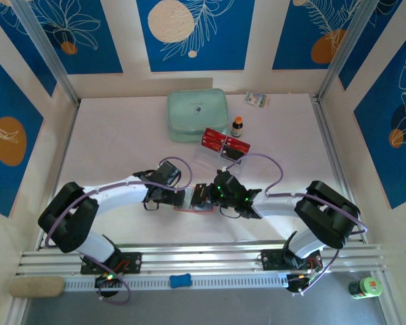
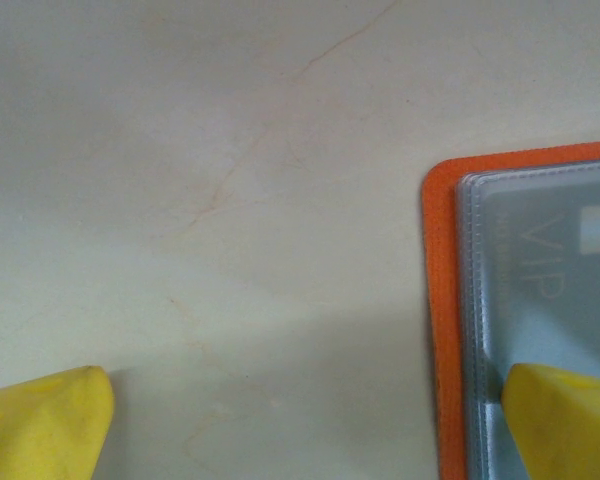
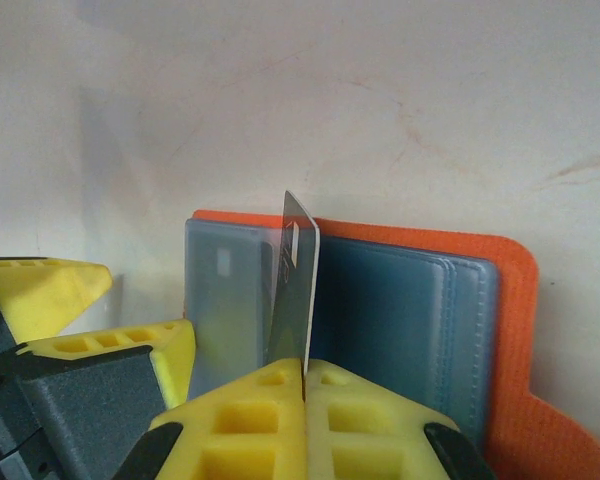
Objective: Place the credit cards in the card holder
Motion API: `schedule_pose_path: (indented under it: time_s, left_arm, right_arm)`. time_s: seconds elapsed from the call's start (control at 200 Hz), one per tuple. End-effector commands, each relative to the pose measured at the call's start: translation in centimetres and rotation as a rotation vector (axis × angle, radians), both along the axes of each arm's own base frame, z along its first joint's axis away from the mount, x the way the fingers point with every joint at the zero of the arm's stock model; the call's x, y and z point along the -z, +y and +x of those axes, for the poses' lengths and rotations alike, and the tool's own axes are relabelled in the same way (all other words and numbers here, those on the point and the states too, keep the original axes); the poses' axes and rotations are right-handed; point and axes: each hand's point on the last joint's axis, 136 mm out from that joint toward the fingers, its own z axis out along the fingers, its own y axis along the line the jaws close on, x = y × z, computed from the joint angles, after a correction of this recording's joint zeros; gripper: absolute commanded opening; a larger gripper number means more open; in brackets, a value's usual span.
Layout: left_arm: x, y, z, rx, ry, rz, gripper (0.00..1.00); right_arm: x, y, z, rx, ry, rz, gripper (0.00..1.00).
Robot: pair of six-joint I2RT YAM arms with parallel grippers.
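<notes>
- Right, the holder (image 1: 193, 209) lies open on the table (image 1: 122, 135) between the two arms, orange cover down and grey pockets up, ready to load.
- The left gripper (image 2: 300, 430) is spread wide and grasps nothing. One yellow fingertip (image 2: 565, 420) sits on the edge of a pocket page, the other out on bare table.
- My read is that it's pinning the holder flat so it won't slide or fold shut.
- That pinned page already shows a VIP card (image 2: 555, 265) behind the plastic.
- The right gripper (image 3: 305, 385) is clenched on a card (image 3: 298, 290), pinched at its lower end. Most of it sticks out free, on edge and slightly tilted, over the holder's middle pages.
- That grip seems chosen to leave a long leading edge to feed into a slot.
- Whether the tip is already inside a pocket, I cannot tell.
- Spare red cards (image 1: 214, 140) wait on a clear sheet (image 1: 206, 159) beside the pouch (image 1: 197, 115), apart from the holder.
- Next, the card's edge needs lining up with a pocket mouth. The risk is the thin card flexing or snagging on the plastic lip.
</notes>
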Motion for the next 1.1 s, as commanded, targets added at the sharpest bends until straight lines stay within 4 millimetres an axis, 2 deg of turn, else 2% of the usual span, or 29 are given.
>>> schedule_pose_path:
  time_s: [0.0,0.275,0.42,0.845,1.095]
  left_arm:
    - [0.5,0.9,-1.0,-0.007,0.022,0.033,1.0]
    - [0.5,0.9,-1.0,-0.006,0.023,0.034,1.0]
    - [0.5,0.8,-1.0,-0.006,0.023,0.032,1.0]
    - [0.6,0.9,-1.1,-0.005,0.026,0.035,1.0]
    - [0.6,0.8,-1.0,-0.002,0.026,0.032,1.0]
  right_arm:
    - [0.0,-1.0,0.2,0.027,-0.02,-0.026,0.0]
    - [-3.1,-0.6,2.0,0.028,-0.086,0.068,0.0]
    - [-4.1,-0.3,2.9,0.027,-0.104,0.092,0.0]
    - [-3.2,1.0,3.8,0.016,-0.086,0.113,0.0]
    - [-2.2,0.4,3.5,0.03,-0.074,0.099,0.0]
